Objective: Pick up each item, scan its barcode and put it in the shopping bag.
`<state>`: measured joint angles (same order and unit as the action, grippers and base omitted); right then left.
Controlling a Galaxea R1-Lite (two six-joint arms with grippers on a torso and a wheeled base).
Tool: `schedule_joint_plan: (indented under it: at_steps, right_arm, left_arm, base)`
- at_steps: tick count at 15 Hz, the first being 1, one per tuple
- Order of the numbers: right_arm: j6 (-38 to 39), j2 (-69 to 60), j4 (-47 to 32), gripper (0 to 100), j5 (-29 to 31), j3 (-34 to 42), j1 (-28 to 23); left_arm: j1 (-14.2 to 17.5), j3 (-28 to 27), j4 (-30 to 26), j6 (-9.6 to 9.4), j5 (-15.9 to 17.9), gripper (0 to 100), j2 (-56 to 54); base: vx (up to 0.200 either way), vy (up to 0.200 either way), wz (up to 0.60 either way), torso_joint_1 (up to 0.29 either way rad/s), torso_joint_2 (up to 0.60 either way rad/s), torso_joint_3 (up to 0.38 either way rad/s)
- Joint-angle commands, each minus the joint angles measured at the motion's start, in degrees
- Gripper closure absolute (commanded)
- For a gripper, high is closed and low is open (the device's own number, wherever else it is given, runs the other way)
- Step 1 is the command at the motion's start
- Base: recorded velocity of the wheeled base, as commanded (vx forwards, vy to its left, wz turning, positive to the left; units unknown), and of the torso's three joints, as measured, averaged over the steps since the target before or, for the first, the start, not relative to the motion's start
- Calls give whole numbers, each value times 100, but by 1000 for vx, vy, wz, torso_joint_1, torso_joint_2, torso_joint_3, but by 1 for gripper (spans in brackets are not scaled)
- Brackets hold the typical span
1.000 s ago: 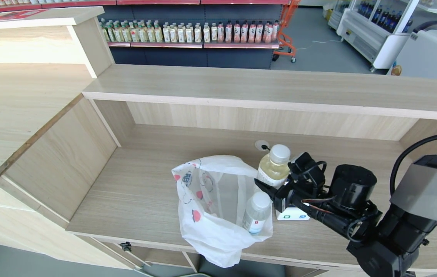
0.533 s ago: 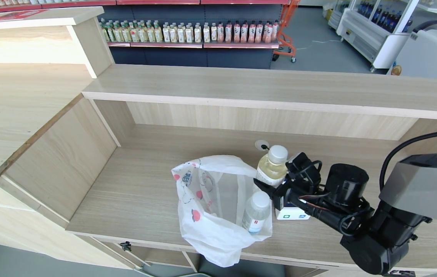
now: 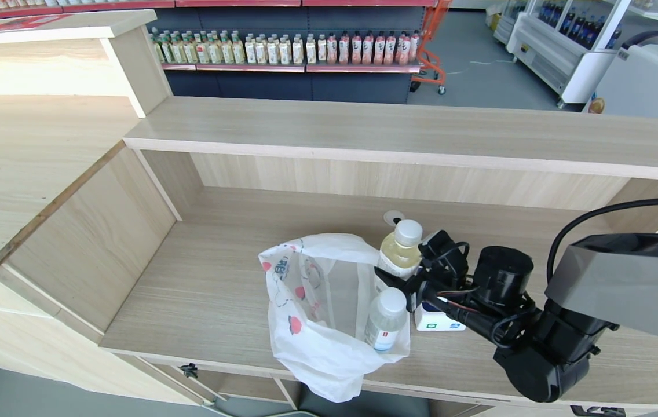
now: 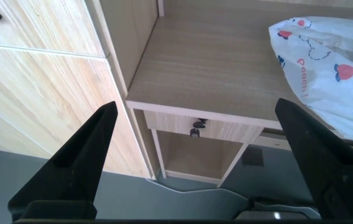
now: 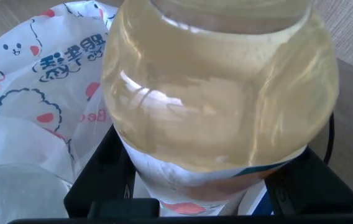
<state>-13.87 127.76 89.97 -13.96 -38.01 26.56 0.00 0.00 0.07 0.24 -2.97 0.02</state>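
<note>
One pale-yellow bottle (image 3: pixel 399 258), white-labelled, tight between right jaws beside red-printed shopping bag (image 3: pixel 300 341); left jaws wide apart, empty.

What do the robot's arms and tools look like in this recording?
The right arm has a grey boxy link and black rounded joint housings, with a thick black cable arching over it and thinner looped wires near the black right tool. The left tool has two black, flat, tapering fingers.
</note>
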Motion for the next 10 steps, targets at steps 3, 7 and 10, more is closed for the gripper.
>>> schedule_joint_plan:
  at_steps: [3, 7, 10]
  right_arm:
    - [69, 162, 3, 100, -81, -136, -11]
    - [579, 206, 3, 100, -300, -145, -11]
    - [614, 364, 3, 100, -388, -251, -81]
  left_arm:
    - [0, 0, 1, 2, -1, 0, -2]
    - [0, 0, 1, 2, -1, 0, -2]
    - [0, 0, 1, 2, -1, 0, -2]
  base:
    - [0, 0, 0, 0, 0, 0]
    - [0, 0, 0, 0, 0, 0]
    - [0, 0, 0, 0, 0, 0]
